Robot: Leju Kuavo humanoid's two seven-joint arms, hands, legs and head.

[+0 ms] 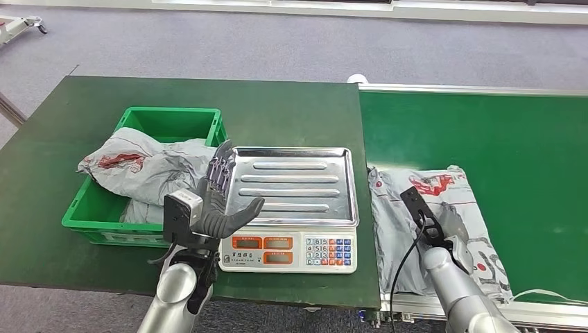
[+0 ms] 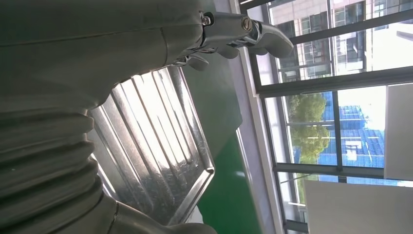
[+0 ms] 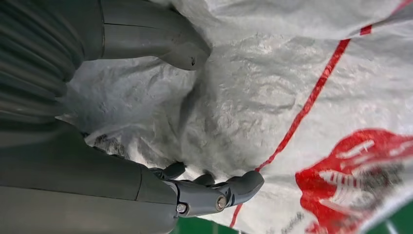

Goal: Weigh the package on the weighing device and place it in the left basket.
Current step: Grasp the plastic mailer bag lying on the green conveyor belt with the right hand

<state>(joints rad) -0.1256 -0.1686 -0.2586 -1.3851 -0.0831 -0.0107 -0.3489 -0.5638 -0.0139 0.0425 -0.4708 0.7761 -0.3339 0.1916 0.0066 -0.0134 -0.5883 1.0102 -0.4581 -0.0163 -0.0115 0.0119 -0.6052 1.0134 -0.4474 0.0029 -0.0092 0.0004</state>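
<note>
A grey package with red print (image 1: 405, 208) lies flat on the green conveyor belt (image 1: 513, 152), to the right of the scale. My right hand (image 1: 438, 223) is down on it. In the right wrist view the right hand (image 3: 83, 165) has its thumb (image 3: 180, 48) and fingertips (image 3: 238, 187) pressed into the crumpled package (image 3: 292, 78), with the hand open and no fold gripped between them. My left hand (image 1: 220, 198) hovers open, fingers spread, over the left edge of the scale's steel tray (image 1: 298, 184). The left wrist view shows the left hand (image 2: 73, 73) above the bare tray (image 2: 156, 146).
The scale's display and keypad (image 1: 288, 251) face the table's near edge. The green basket (image 1: 87, 220) stands left of the scale on the dark green table (image 1: 291, 111) and holds grey packages (image 1: 149, 170) that bulge over its rim. A black cable (image 1: 402, 263) hangs by my right forearm.
</note>
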